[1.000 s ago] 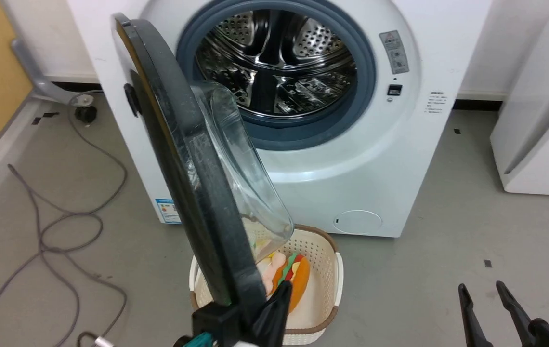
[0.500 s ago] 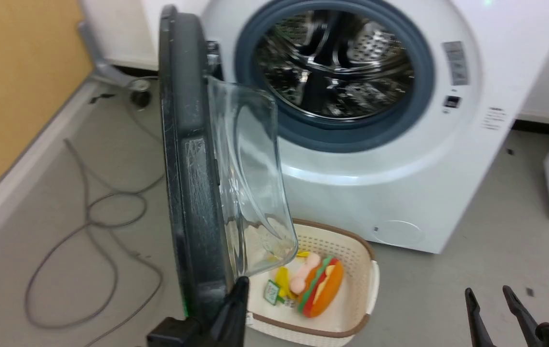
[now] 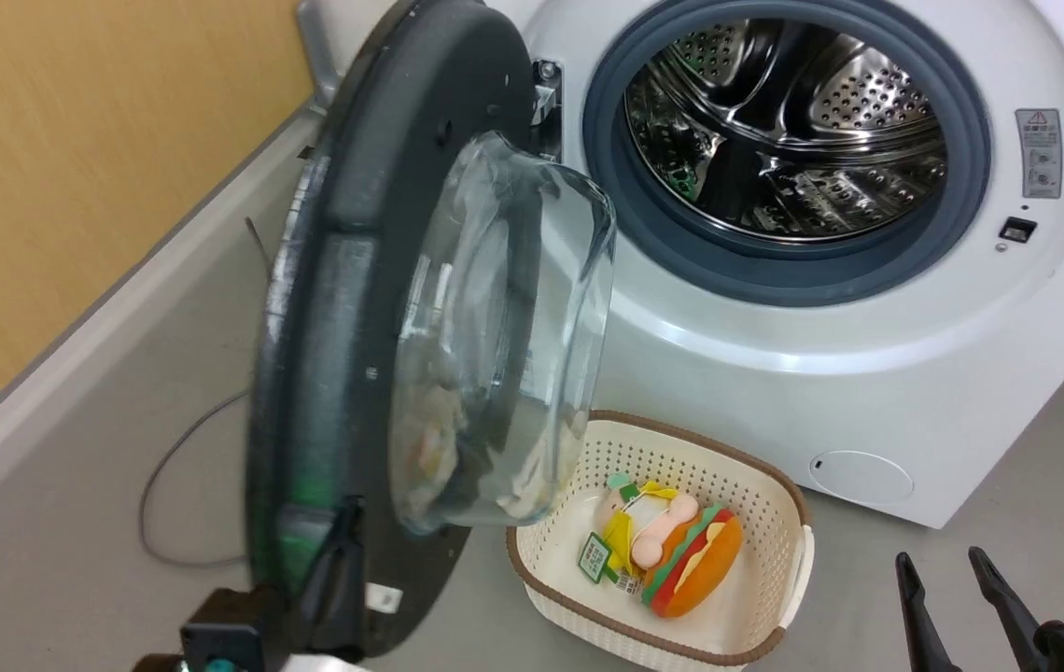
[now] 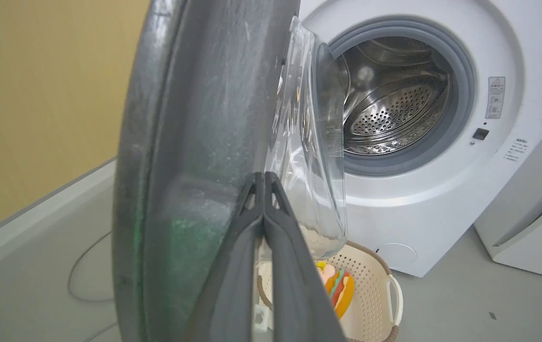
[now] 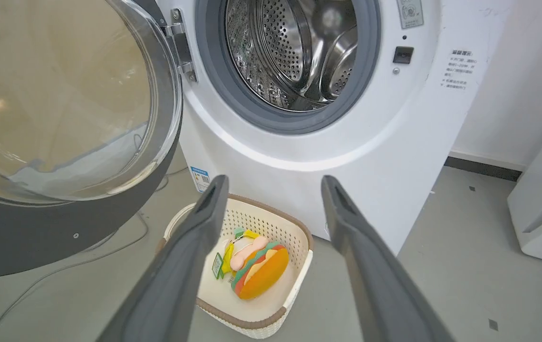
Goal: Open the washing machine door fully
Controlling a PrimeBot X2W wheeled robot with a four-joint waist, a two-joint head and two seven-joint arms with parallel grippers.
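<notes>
L gripper [image 4: 264, 177], tips together, against open washing machine door [image 4: 195, 118].

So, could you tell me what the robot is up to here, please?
The left end effector, fingers shut, lies against the inner face of the washing machine door, which stands well open from the washing machine, drum exposed. The right end effector hangs open near a basket of toys on the floor.

Basket [image 3: 681, 457] before washing machine [image 3: 775, 392]
</notes>
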